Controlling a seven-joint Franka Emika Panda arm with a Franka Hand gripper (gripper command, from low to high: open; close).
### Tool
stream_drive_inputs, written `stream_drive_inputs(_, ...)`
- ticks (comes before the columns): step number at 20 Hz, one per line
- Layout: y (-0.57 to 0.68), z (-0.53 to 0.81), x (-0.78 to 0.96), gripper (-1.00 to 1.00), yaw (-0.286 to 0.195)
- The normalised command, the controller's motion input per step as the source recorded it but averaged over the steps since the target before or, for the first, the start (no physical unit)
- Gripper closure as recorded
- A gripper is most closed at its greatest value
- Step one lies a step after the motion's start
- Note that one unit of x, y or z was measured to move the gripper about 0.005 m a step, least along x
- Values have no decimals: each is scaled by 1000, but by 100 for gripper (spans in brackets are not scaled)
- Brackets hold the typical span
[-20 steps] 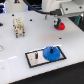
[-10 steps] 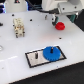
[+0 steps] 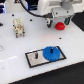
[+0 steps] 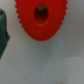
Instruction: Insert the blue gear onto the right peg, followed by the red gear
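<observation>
The blue gear (image 3: 52, 53) lies flat on the right part of the grey black-bordered plate (image 3: 34, 62), and the right peg pokes up through its centre hole. The twin left pin (image 3: 36, 53) stands bare. The red gear (image 3: 60, 25) rests on the white table behind the plate, directly under my gripper (image 3: 59, 21). In the wrist view the red gear (image 4: 41, 19) shows its centre hole, and one dark finger (image 4: 4, 30) stands beside it without touching. The other finger is out of frame. The gripper looks open, with nothing held.
A small beige block-like object (image 3: 19, 27) stands on the table towards the exterior view's left. Dark cables (image 3: 35, 14) run along the back edge. The table's front edge (image 3: 50, 75) passes just below the plate.
The arm has shifted only slightly above the red gear. Neither gear has moved.
</observation>
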Motion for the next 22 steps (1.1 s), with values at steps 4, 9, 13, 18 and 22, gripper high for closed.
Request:
stream_drive_inputs(4,79,-1,158,-100,0)
stream_drive_inputs(9,166,0,63,100,0)
stream_drive_inputs(13,156,0,0,100,0)
stream_drive_inputs(18,147,23,0,100,0)
stream_drive_inputs(22,131,76,16,100,0)
